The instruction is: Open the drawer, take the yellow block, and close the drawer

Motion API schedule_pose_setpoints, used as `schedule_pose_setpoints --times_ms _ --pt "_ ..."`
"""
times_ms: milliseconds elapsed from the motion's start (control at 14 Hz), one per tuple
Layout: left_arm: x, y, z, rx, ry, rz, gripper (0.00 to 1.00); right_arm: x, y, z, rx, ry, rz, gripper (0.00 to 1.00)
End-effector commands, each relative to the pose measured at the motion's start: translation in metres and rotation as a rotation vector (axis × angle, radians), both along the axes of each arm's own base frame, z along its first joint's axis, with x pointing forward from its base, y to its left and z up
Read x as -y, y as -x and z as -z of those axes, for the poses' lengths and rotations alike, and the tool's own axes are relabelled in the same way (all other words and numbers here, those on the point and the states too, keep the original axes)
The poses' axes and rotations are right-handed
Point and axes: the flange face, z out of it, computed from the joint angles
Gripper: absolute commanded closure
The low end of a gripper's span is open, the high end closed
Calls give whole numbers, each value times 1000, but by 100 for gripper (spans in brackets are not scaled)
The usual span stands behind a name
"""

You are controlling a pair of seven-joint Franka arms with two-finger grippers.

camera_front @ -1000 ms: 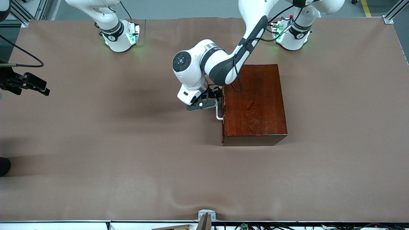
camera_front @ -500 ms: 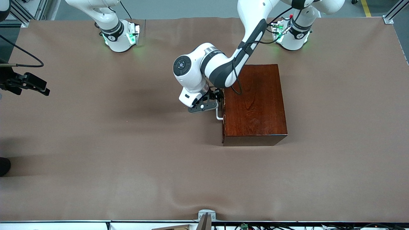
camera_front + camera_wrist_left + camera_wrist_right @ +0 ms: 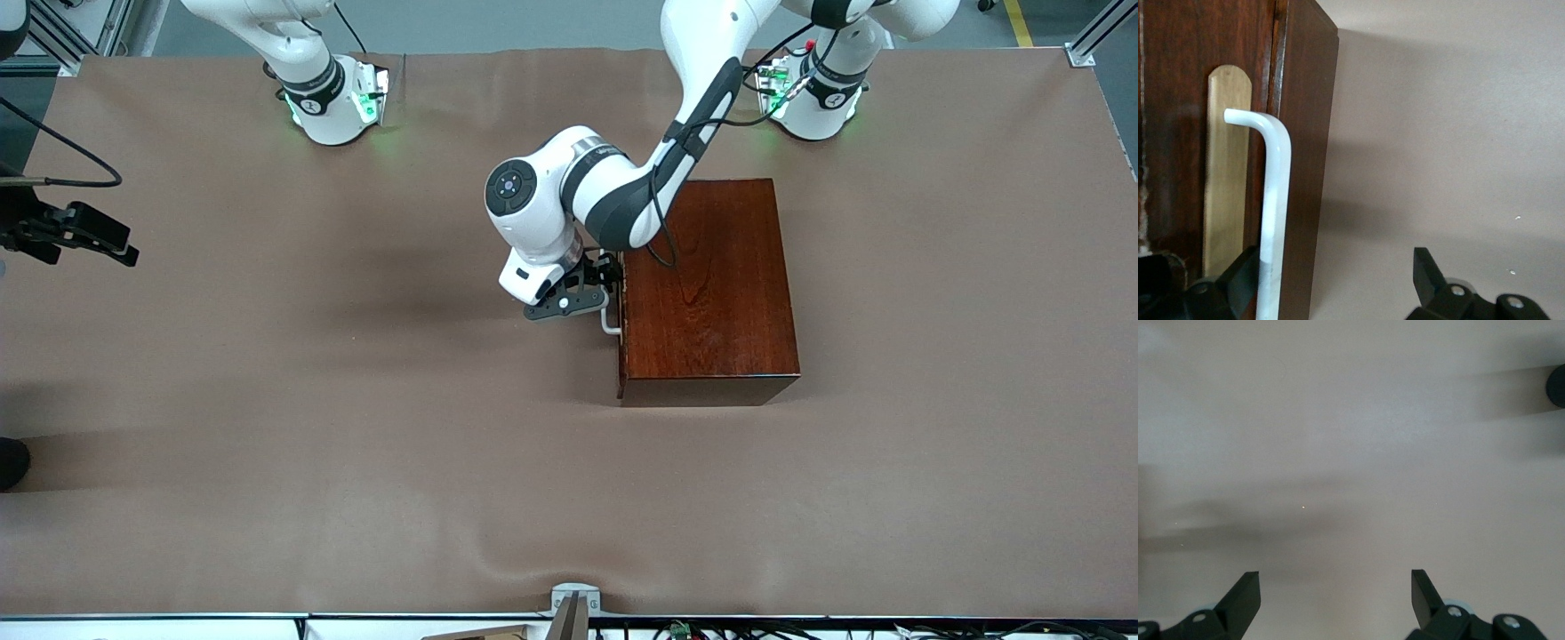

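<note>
The dark reddish-brown wooden box (image 3: 707,284) stands mid-table with its drawer (image 3: 1178,100) shut, the front facing the right arm's end of the table. My left gripper (image 3: 594,289) is open at the white bar handle (image 3: 608,318). In the left wrist view the handle (image 3: 1275,200) lies between the spread fingers (image 3: 1245,273), close against one of them, and the left gripper (image 3: 1336,260) holds nothing. My right gripper (image 3: 1335,583) hangs open over bare table, waiting. The yellow block is hidden.
The brown table cover (image 3: 356,427) stretches around the box. The arm bases (image 3: 333,102) stand along the table edge farthest from the front camera.
My left wrist has shifted slightly toward the drawer front and along the handle. The drawer and the right arm have not moved.
</note>
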Motion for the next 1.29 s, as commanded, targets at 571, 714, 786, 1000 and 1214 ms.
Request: schedule_pose_setpoints --times_ms 571,714,786,1000,1214 --pt "22 5 -5 38 76 -2 0 1 3 -3 6 -11 2 0" --pt "26 4 -8 55 110 -18 0 1 3 -3 6 -11 2 0" --pt "30 7 -8 54 123 -11 0 1 3 -3 6 -11 2 0" --pt "35 9 -11 61 156 -9 0 1 3 -3 6 -11 2 0" --pt "42 9 -13 72 205 -28 0 1 3 -3 6 -11 2 0"
